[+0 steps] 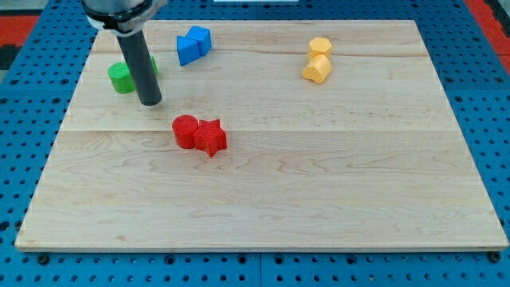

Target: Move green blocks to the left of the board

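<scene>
A green round block (121, 77) lies near the board's upper left, and a second green block (153, 65) shows only as a sliver behind the rod. My tip (150, 102) rests on the board just right of and slightly below the green round block, close to it. The rod hides most of the second green block, so its shape cannot be made out.
Two blue blocks (193, 44) touch each other at the top, right of the rod. A red round block (185, 131) and a red star block (211, 137) touch near the middle. Two yellow blocks (317, 60) sit at the upper right. The wooden board (271, 207) lies on a blue pegboard.
</scene>
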Available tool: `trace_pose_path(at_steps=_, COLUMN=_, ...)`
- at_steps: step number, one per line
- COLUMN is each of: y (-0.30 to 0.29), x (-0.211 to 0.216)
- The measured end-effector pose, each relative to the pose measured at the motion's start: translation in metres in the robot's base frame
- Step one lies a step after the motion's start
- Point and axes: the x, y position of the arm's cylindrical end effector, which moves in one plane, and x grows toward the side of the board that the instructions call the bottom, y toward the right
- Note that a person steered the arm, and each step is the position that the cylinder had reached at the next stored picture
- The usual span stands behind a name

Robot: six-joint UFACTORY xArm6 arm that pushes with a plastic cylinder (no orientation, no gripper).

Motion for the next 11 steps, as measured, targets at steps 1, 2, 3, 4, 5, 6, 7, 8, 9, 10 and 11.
trace_pose_path(at_steps=1, y=0.009, x=-0.001)
trace_pose_path(at_steps=2, y=0.038, x=-0.001)
trace_pose_path(at_steps=3, y=0.042, x=-0.001)
trace_pose_path(at_steps=4, y=0.044, x=-0.001)
trace_pose_path(at_steps=5, y=0.043, x=-0.001)
trace_pose_path(at_steps=6, y=0.040, x=-0.001)
trace_pose_path(at_steps=7, y=0.051, x=-0.024)
trace_pose_path(at_steps=8, y=0.054, x=-0.054)
trace_pose_path(at_steps=9, y=0.054, x=-0.062)
trace_pose_path(at_steps=10, y=0.042, x=-0.068)
trace_pose_path(at_steps=11, y=0.009, x=-0.073)
